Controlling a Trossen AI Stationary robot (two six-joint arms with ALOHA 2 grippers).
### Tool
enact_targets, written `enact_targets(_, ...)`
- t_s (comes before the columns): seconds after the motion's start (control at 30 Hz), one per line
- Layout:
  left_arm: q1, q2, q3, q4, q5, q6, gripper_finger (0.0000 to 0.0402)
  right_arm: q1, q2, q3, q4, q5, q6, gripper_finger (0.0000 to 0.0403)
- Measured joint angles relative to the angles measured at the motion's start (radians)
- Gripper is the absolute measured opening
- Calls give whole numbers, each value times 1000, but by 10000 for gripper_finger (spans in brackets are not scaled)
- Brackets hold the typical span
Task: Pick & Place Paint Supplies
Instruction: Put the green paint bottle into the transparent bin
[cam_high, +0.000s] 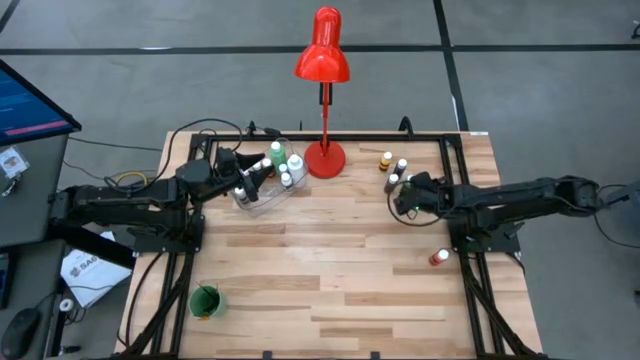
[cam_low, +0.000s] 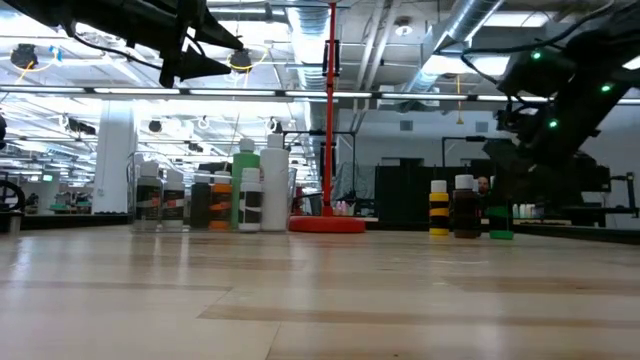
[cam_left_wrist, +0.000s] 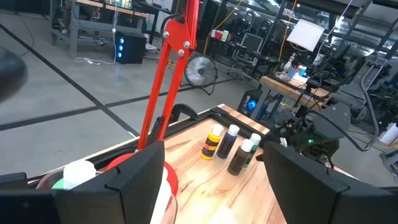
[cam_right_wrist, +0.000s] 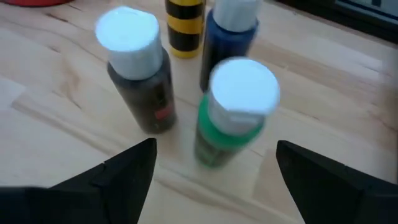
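Wooden slatted worktop (cam_high: 330, 270) carries a clear plastic bin (cam_high: 262, 192) of small paint bottles near the far edge, beside the red desk lamp's base (cam_high: 324, 158). Far right corner: four bottles clustered tight. Risk: right gripper (cam_right_wrist: 214, 168) closing on the green-bodied white-capped bottle (cam_right_wrist: 233, 115) could clip the dark-brown bottle (cam_right_wrist: 140, 78) just beside it & topple it. Right jaws spread wide, empty, straddling the green one w/o touching. Left gripper (cam_left_wrist: 211, 180) spread too, holding nothing, above the bin.

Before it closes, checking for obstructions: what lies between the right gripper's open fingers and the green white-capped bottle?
Only bare wooden table, per the right wrist view; right gripper, green bottle.
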Motion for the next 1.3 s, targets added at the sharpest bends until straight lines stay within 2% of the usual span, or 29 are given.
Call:
enact_targets(0.33,0,0,0,0,0,-3,265,-59,171,0,101,-2,-46,325)
enact_targets(0.47,0,0,0,0,0,-3,265,-80,234,-9,229,-9,-93,310)
enact_targets(0.63,0,0,0,0,0,-3,265,-123,304,-82,421,-88,-65,279)
enact_targets(0.8,0,0,0,0,0,-3,265,-126,322,-91,459,-92,-46,243)
enact_targets(1.07,0,0,0,0,0,-3,265,-130,320,-90,448,-88,-45,101)
enact_targets(1.3,0,0,0,0,0,-3,265,-89,291,-90,416,-112,-42,98)
